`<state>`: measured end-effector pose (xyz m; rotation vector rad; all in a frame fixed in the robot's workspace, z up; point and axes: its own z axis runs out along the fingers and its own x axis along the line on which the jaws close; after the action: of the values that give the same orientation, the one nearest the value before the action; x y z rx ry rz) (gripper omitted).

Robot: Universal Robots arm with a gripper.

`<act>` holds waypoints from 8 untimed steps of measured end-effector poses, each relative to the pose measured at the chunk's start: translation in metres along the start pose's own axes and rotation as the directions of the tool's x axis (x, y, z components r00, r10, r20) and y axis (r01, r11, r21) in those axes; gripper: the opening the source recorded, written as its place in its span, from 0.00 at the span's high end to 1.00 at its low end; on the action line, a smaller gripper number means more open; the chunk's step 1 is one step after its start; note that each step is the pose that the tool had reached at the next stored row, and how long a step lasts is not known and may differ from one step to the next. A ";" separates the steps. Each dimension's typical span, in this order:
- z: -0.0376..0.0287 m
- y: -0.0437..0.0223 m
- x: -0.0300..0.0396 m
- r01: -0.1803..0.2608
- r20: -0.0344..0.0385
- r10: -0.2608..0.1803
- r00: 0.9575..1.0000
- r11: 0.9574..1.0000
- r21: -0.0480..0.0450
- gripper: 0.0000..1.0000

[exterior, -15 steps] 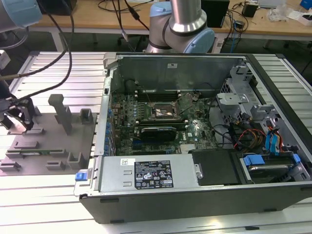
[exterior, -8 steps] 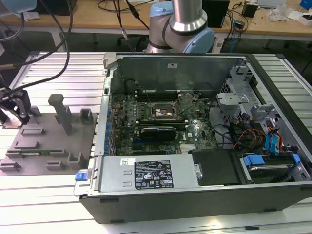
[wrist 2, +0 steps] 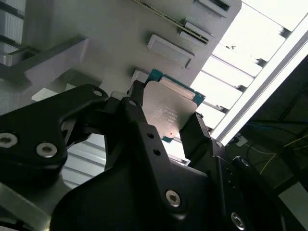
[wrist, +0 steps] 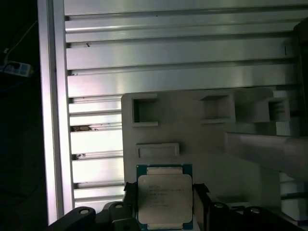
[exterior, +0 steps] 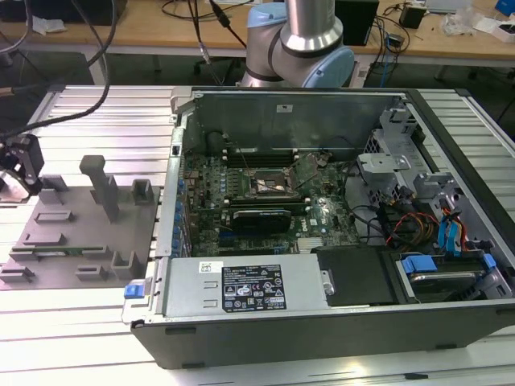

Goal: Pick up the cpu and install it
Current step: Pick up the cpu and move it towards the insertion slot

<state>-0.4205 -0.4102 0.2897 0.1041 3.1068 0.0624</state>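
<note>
**Hand clamped on the cpu at the tray's outer edge**

The hand grips the cpu, its fingers pressed on two opposite sides. The chip sits over the grey tray, near its edge. Slotted counter runs open beyond that edge. The computer case stands on the tray's far side.

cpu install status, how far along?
Done: the hand is shut on the cpu, gripped at two opposite edges in both wrist views. In hand: the cpu sits over the grey tray, at the exterior view's left. Left: the socket in the case looks empty; not installed yet.
</note>
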 end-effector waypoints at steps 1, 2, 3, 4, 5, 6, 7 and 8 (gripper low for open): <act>-0.0016 0.0001 0.0000 0.000 0.000 0.000 1.000 1.000 0.000 0.45; -0.0033 0.0002 -0.0001 0.000 0.000 0.000 1.000 1.000 0.000 0.45; -0.0053 0.0003 -0.0002 0.000 0.000 0.000 1.000 1.000 0.000 0.45; -0.0069 0.0003 -0.0002 0.000 0.000 0.000 1.000 1.000 0.000 0.45; -0.0087 0.0005 -0.0003 0.000 0.000 0.000 1.000 1.000 0.000 0.45; -0.0101 0.0006 -0.0004 0.000 0.000 0.000 1.000 1.000 0.000 0.45; -0.0127 0.0009 -0.0004 0.000 0.000 0.000 1.000 1.000 0.000 0.45; -0.0143 0.0010 -0.0004 0.000 0.000 0.000 1.000 1.000 0.000 0.45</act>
<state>-0.4204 -0.4097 0.3040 0.1041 3.1069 0.0624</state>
